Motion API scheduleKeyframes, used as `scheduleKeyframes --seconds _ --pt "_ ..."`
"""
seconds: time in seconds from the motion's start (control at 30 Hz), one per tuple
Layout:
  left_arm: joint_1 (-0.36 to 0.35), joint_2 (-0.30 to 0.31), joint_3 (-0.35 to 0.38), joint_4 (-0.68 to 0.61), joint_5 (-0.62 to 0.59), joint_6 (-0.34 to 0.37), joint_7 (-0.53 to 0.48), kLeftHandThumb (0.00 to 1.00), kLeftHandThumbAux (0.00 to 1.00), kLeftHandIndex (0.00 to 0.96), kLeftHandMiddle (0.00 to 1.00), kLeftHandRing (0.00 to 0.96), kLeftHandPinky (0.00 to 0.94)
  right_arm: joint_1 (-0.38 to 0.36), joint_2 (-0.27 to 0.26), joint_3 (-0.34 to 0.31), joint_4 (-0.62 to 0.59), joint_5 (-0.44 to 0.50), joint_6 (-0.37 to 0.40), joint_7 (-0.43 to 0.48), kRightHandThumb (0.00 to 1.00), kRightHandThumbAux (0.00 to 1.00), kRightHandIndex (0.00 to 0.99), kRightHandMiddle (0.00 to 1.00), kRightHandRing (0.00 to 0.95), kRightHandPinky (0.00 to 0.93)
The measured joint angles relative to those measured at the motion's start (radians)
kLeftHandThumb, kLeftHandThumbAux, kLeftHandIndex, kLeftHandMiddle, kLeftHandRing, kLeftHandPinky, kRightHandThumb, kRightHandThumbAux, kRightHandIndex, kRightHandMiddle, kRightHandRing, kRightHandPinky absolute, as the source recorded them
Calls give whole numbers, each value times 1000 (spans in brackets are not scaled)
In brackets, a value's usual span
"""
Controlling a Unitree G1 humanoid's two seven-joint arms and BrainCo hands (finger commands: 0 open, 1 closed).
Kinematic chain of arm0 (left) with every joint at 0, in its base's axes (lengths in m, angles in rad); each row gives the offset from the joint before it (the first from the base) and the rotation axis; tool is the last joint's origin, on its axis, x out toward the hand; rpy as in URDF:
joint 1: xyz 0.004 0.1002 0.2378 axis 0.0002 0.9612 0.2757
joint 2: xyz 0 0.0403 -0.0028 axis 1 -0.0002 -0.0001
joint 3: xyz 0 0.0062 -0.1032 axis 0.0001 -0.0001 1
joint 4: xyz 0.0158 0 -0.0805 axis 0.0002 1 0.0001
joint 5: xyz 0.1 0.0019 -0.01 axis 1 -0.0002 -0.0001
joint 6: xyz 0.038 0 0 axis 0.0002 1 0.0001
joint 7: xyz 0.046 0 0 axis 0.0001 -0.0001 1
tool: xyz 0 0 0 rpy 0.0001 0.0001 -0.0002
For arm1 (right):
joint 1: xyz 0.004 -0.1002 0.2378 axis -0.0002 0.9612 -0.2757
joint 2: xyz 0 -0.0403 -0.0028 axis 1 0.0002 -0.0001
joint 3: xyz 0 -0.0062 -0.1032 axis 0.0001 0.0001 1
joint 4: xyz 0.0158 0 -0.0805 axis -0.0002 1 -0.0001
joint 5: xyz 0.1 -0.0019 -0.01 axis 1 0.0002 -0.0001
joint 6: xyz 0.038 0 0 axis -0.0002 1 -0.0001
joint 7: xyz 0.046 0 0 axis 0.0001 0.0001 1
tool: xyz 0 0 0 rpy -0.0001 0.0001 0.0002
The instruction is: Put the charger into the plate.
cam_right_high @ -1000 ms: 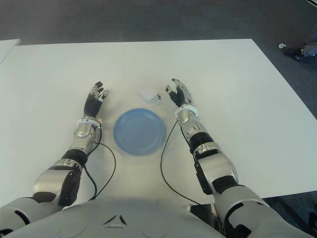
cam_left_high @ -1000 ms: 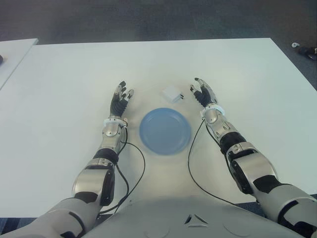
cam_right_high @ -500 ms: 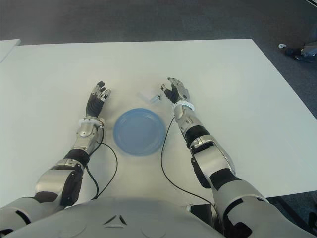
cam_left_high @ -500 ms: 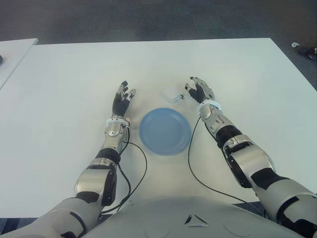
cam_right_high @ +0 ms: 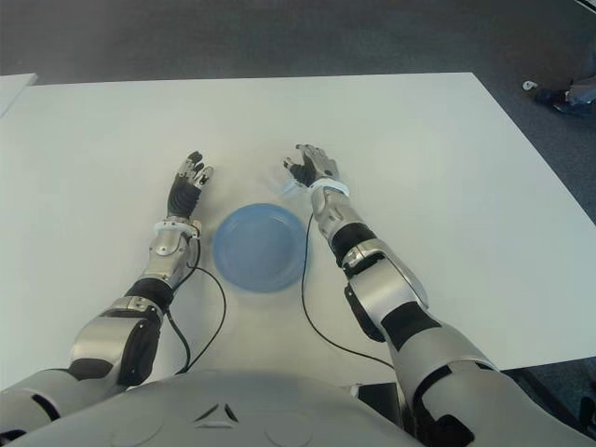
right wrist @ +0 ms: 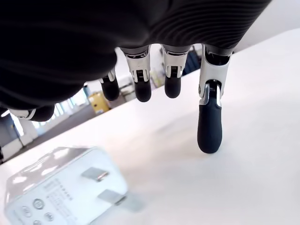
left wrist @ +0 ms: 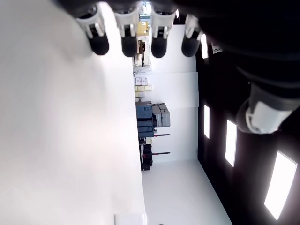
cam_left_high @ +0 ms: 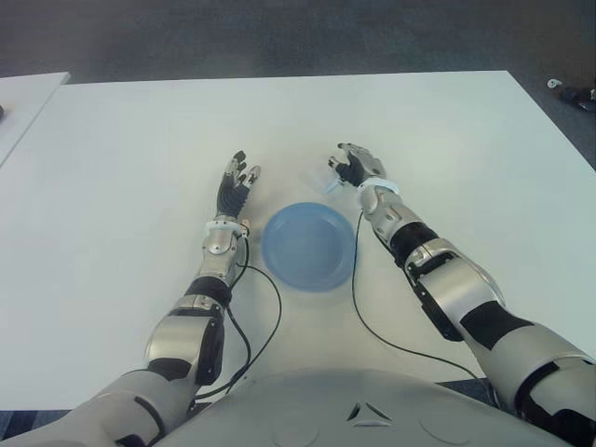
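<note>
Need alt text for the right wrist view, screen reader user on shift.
The right hand's fingers hang spread and empty over the white table, close beside a white charger lying with its two metal prongs facing the camera. A blurred room shows beyond the table's edge.

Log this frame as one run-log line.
phase: reach | right hand: open, beside small white plug charger, no grasp | charger: on white table, outside round blue plate | left hand: open, idle, left of plate
</note>
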State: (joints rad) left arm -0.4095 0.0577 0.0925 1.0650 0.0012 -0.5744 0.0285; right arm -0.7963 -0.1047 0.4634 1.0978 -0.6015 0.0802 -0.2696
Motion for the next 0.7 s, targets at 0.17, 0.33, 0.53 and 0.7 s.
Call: scheduleKeyframes --seconds 0.17,0.33,0.53,0.7 --pt "0 -4 0 -3 0 1 -2 161 473 0 0 0 0 -27 27 25 17 -7 21 20 369 90 0 0 0 0" --pt "0 -7 -1 -4 0 2 -2 165 474 0 0 0 0 -47 40 35 33 -12 36 32 370 93 0 0 0 0" --pt "0 -10 -8 -4 2 2 -2 175 468 0 0 0 0 -59 53 41 38 -15 55 46 369 94 0 0 0 0" --pt "-1 -10 -14 -4 7 3 -2 174 468 0 0 0 0 -63 65 49 37 -19 66 51 366 91 0 0 0 0"
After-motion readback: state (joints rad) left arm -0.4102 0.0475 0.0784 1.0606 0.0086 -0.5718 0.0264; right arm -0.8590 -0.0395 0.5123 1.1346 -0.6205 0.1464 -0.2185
